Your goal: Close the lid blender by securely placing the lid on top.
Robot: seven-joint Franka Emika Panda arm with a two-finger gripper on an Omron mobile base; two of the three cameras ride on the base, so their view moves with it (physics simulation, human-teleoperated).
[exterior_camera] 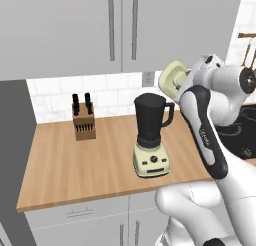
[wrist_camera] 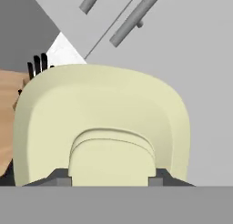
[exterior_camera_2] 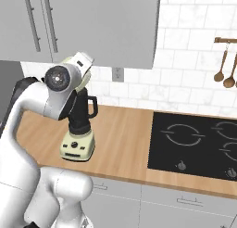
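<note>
Lid held in the air, up and right of the blender jar.
I see the blender [exterior_camera: 151, 140] uncovered on the counter [exterior_camera: 75, 165]; gripper [wrist_camera: 109, 178] clamps the lid [exterior_camera: 171, 77] by its knob, tilted on edge.

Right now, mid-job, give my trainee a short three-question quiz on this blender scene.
1. True or false: the lid already sits on the blender.
2. What stands on the counter left of the blender in the left base view? A) kettle B) knife block C) toaster
3. Fill in: in the hand view, the gripper is clamped on the lid's raised ____.

Key: 1 false, the lid is held tilted in the air, above and to the right of the jar; 2 B; 3 knob.
</note>
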